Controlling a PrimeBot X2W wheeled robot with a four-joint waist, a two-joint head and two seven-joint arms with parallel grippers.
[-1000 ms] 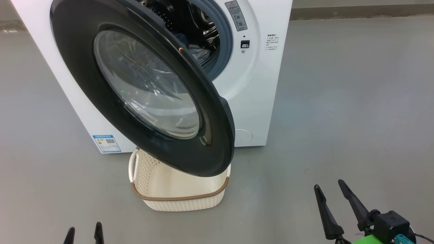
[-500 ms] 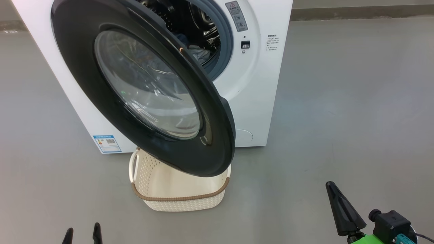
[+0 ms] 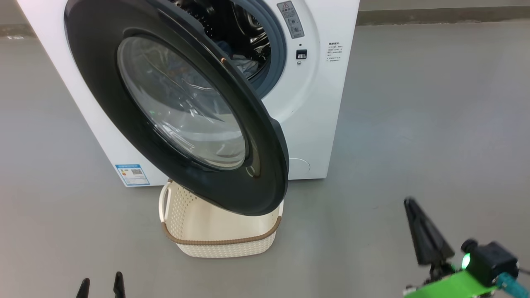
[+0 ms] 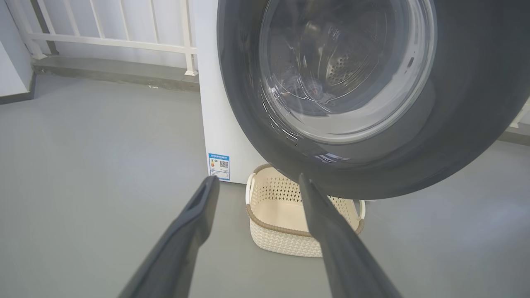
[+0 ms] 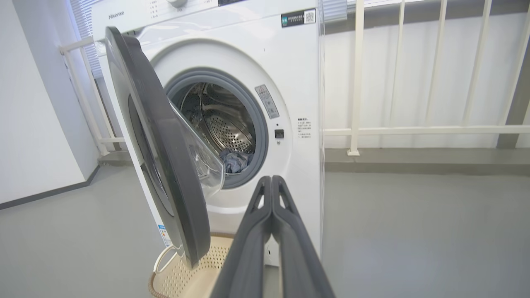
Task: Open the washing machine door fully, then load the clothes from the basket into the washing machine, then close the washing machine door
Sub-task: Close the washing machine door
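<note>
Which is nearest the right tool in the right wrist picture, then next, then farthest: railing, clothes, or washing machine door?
1. the washing machine door, swung out, left of the right tool.
2. the clothes, low inside the drum.
3. the railing, at the back, right side.

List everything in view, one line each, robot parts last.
washer: 1, white, centre, on the floor
door: 1, black rim with clear glass, swung open over the basket
basket: 1, cream with brown rim, on the floor under the door
clothes: count unclear, blue-grey, low inside the washer
label: 1, blue, washer's lower front corner
railing: 1, white, behind the washer
floor: grey, all around
left claw: 1, dark, open, facing the basket
right claw: 1, dark, shut, holding nothing, facing the washer
</note>
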